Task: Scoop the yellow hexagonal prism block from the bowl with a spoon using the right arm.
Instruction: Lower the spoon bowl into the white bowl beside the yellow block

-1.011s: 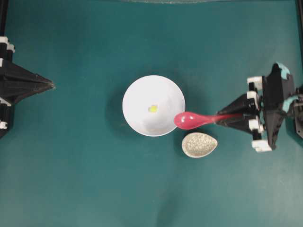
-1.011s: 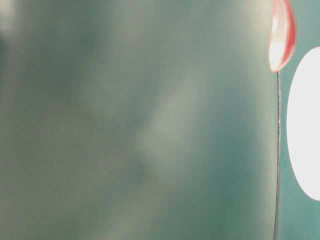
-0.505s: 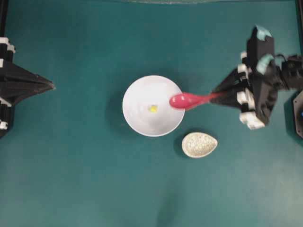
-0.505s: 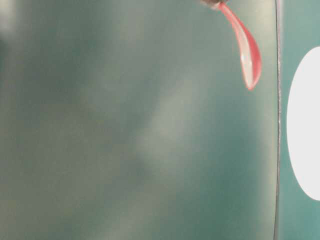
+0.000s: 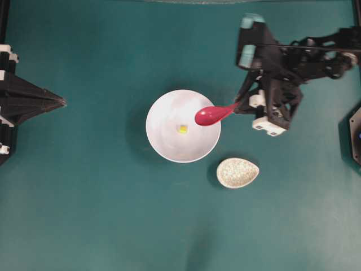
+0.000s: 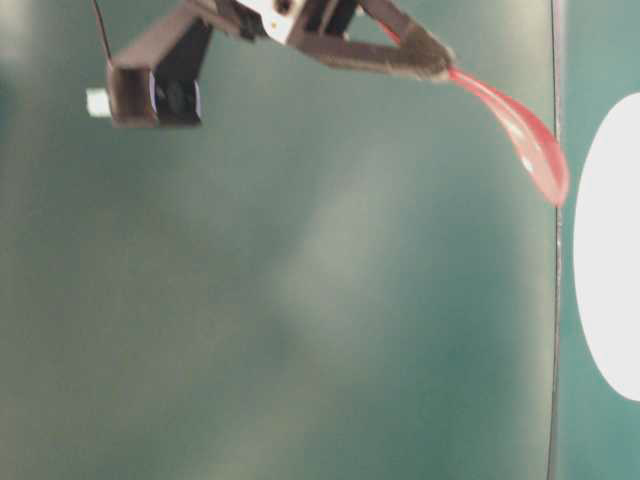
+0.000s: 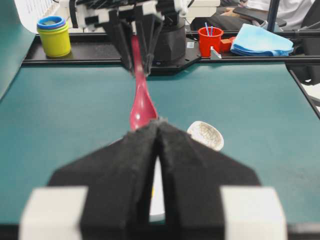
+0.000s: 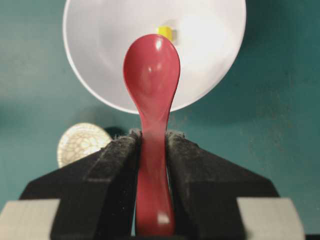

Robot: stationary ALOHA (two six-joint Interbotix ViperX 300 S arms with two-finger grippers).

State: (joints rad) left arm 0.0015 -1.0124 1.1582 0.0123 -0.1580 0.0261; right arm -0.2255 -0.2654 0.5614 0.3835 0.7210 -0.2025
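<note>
A teal table [image 5: 84,214] is seen throughout. Behind it, a yellow cup [image 7: 55,37], a red cup [image 7: 209,41] and a folded blue cloth [image 7: 262,41] are set on a black ledge [image 7: 90,54].

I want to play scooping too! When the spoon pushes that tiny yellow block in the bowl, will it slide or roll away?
Probably slide. The yellow block looks tiny and light, and the white bowl looks smooth, so a nudge from the red spoon may skid it. Its flat sides should stop it rolling far, and the bowl's curved wall would likely bring it back.
</note>
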